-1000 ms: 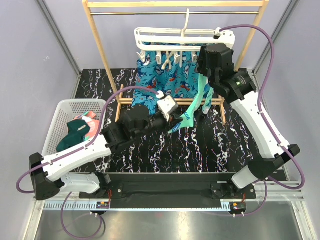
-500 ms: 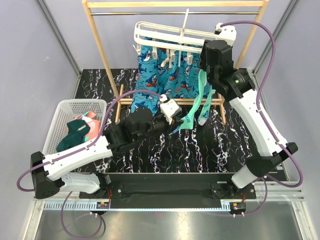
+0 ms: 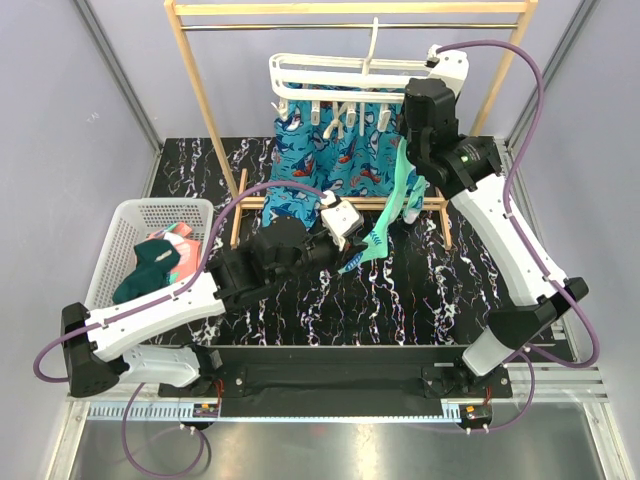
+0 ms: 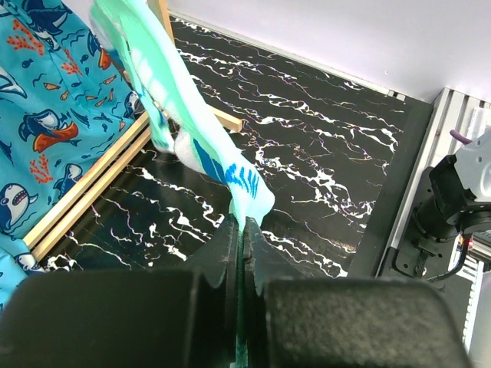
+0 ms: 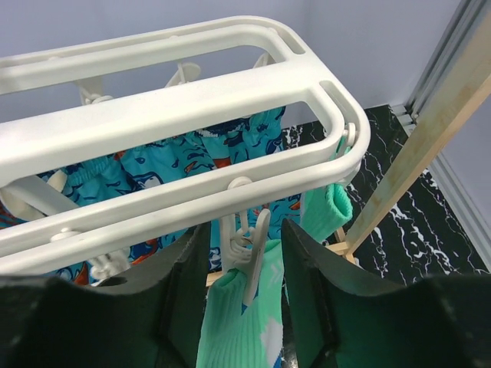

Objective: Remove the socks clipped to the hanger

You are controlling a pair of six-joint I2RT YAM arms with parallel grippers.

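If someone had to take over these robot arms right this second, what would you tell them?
The left gripper is shut on the lower end of the mint-green sock.
The right gripper is open, jaws either side of the peg clipping that sock to the hanger.
Done: the dark teal sock and coral-pink sock lie in the basket.
Left: free this sock, then the second mint-green sock.
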